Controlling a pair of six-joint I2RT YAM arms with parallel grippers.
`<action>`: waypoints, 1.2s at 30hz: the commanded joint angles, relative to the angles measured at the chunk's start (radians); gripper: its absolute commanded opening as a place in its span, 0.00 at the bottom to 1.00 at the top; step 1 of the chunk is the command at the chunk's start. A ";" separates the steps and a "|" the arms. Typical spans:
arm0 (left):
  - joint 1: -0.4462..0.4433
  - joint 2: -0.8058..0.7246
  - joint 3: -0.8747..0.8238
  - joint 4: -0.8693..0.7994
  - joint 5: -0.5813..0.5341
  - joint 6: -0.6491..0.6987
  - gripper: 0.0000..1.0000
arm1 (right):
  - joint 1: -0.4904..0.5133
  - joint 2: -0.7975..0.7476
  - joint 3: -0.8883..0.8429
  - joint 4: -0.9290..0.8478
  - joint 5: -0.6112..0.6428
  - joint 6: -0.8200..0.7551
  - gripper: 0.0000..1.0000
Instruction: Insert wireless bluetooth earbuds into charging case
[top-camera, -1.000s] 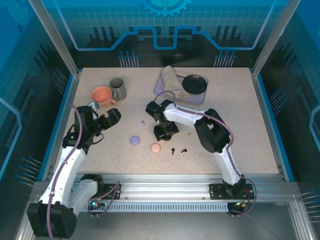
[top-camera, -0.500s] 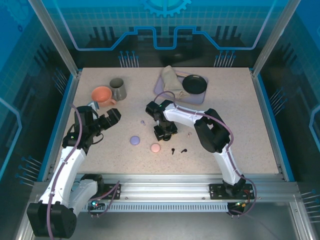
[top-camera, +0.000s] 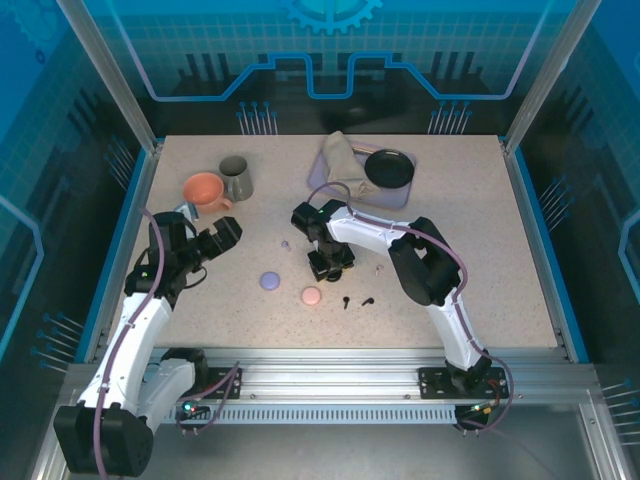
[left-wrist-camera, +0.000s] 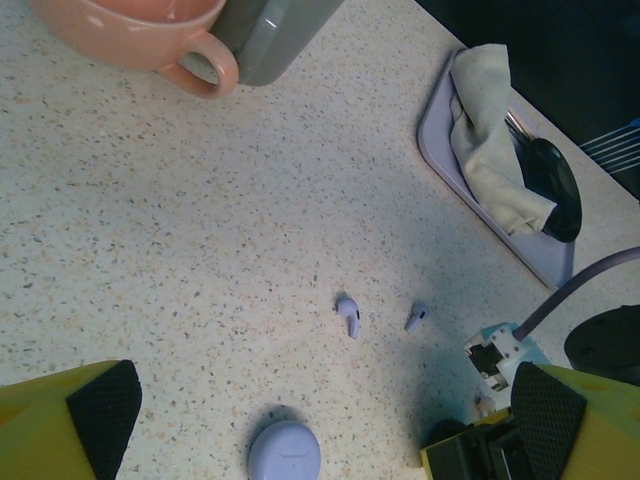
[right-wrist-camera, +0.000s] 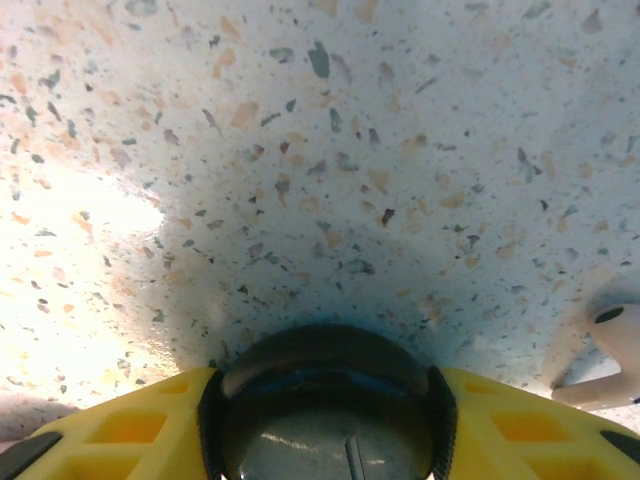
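Left wrist: 2 lilac stemmed earbuds (left-wrist-camera: 348, 316); left tool (left-wrist-camera: 325, 412) wide, empty; right tool (right-wrist-camera: 325, 400) tight on case (right-wrist-camera: 322, 435).

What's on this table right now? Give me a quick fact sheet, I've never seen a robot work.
Left claw: open, empty, above the table
Right claw: closed around black round case
Lilac case: closed, on table
Pink case: near black earbuds
Lilac earbuds: two, loose, apart
Pale earbud: loose, beside black round case
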 joint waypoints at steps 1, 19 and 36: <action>0.006 0.021 0.021 0.009 0.082 0.007 0.99 | -0.011 -0.017 -0.046 0.016 0.051 -0.044 0.48; -0.036 0.290 0.079 0.156 0.537 -0.053 0.92 | -0.028 -0.529 -0.419 0.394 0.018 -0.488 0.44; -0.299 0.381 0.335 0.160 0.629 -0.101 0.82 | -0.032 -1.003 -0.588 0.585 -0.107 -0.875 0.44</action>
